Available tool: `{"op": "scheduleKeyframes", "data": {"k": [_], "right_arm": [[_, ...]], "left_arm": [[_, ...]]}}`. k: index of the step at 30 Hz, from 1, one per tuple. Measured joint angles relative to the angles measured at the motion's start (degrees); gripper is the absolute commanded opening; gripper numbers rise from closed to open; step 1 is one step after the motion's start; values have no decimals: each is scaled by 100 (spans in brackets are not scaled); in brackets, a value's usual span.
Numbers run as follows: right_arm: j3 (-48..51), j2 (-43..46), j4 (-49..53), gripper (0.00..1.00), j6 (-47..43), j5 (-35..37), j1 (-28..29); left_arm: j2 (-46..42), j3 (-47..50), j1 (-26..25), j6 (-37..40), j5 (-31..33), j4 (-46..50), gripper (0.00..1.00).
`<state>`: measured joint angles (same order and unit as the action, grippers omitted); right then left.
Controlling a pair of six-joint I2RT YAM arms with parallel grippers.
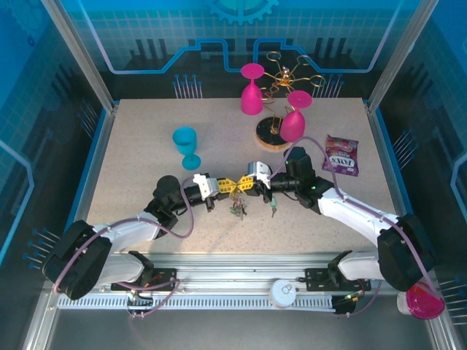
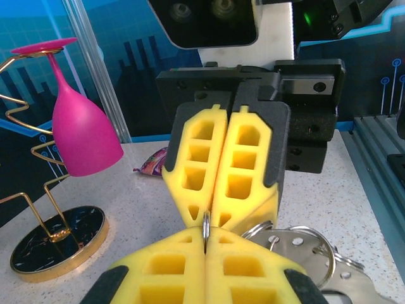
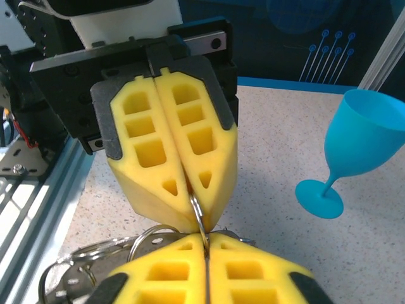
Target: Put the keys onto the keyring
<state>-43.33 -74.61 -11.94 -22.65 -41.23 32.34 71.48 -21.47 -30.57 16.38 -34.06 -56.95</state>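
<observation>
l gripper (image 1: 227, 185) & r gripper (image 1: 238, 184) tip to tip, both clamped on keyring (image 2: 205, 227); keys (image 1: 238, 210) dangle below.

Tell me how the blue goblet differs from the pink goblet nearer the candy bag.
Colour: the blue goblet is light blue, the pink goblet magenta. Pose: the blue goblet stands upright, foot down; the pink goblet hangs inverted, foot up. Support: the blue goblet rests on the table; the pink goblet hangs in the gold wire rack. Both are stemmed goblets.
</observation>
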Motion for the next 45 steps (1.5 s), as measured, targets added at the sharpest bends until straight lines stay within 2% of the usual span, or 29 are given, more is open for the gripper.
{"op": "scheduleKeyframes", "data": {"k": [2, 4, 6, 14, 21, 34, 45], "right_arm": [[2, 0, -15, 0, 13, 2, 0], [2, 2, -9, 0, 11, 7, 0], [-9, 2, 103, 0, -52, 7, 2], [-643, -11, 1552, 0, -776, 221, 103], [-1158, -114, 2389, 0, -1226, 490, 232], [-1941, -507, 3679, 0, -1840, 1226, 557], [-2090, -621, 3991, 0, -1987, 1429, 603]], "left_arm": [[7, 0, 2, 0, 22, -22, 2], [4, 0, 2, 0, 63, -11, 10], [-15, -11, -7, 37, 90, 127, 14], [-608, -481, -35, 627, 243, 2009, 15], [-822, -798, -35, 1071, 302, 3101, 15], [-822, -914, -37, 1274, 326, 3783, 14], [-822, -925, -35, 1274, 319, 3825, 12]]}}
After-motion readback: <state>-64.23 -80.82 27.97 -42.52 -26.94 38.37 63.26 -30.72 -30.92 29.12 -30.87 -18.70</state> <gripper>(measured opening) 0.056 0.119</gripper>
